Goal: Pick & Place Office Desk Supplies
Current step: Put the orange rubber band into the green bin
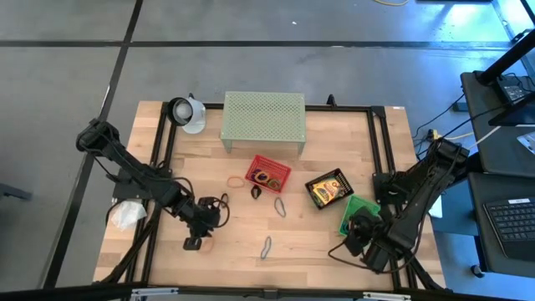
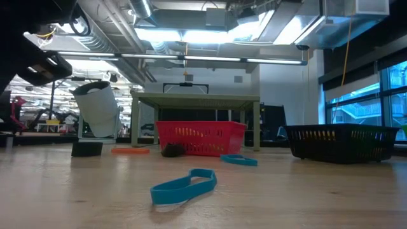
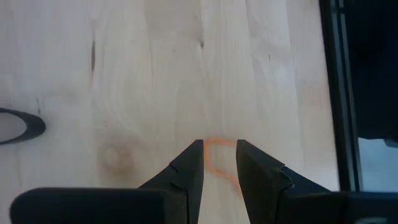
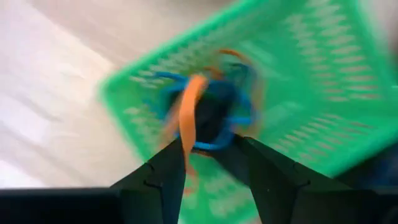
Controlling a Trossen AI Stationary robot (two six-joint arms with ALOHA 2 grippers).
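Observation:
My left gripper (image 3: 219, 163) is open, low over the table near its near-left part (image 1: 194, 242). A thin orange loop (image 3: 217, 155) lies flat on the wood between its fingertips. My right gripper (image 4: 210, 155) is open above a green basket (image 4: 298, 93) at the table's near right (image 1: 359, 213). Blue loops (image 4: 214, 144) and an orange loop (image 4: 189, 112) show in that basket, blurred. A red basket (image 1: 269, 174) holds more loops. A black basket (image 1: 328, 188) holds yellow-and-green boxes. Loose loops lie on the wood (image 1: 281, 206) (image 1: 266, 247) (image 2: 184, 186). My left gripper has one fingertip (image 3: 191, 163) on each side of the orange loop's far end (image 3: 219, 143), pointing down from above; whether they touch it I cannot tell. My right gripper has the orange loop running past one finger (image 4: 168, 168); with the blur I cannot tell whether they touch.
The pale green perforated shelf (image 1: 262, 121) stands at the far edge, with a white cup-like thing (image 1: 188, 113) to its left. A white wad (image 1: 125, 215) lies at the table's left edge. An orange loop (image 1: 236, 180) and a black one (image 1: 255, 194) lie near the red basket.

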